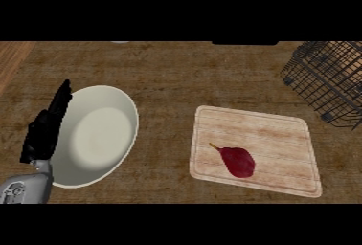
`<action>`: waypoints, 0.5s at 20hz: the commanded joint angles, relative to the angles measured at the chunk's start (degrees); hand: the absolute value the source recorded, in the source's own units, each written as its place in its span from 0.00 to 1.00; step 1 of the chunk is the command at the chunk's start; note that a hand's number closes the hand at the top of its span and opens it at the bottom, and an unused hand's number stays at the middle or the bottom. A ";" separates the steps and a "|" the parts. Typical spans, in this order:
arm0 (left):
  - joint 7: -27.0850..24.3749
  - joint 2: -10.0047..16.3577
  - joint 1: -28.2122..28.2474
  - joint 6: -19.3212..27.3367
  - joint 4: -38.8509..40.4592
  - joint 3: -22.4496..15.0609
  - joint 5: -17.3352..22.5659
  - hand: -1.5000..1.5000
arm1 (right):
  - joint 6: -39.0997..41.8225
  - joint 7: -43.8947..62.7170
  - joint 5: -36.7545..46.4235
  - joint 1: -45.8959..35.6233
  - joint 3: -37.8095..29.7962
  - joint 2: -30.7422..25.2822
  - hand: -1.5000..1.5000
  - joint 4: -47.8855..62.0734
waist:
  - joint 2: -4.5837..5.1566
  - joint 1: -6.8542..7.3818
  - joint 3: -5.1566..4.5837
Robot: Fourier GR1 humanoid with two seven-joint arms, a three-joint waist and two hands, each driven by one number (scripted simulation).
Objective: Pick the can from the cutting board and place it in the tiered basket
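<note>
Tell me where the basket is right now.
In the head view, the basket stands at the upper right, partly cut off by the picture's right edge, just beyond the far right corner of the board.

My left hand [46, 128]: black all over, long and narrow. My forearm [25, 188]: smooth grey shell, a few small dark marks.

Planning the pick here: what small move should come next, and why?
Probably bring the right hand, not in view, in over the cutting board toward the dark red item lying there; no can shows. The basket stands on that side, while the left hand rests open beside the bowl.
</note>
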 commanded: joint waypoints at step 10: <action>0.16 -0.83 -0.25 0.92 -0.49 -0.52 -1.22 0.50 | -19.28 -17.05 20.50 -17.79 7.83 -3.57 1.00 35.72 | 0.10 0.59 0.01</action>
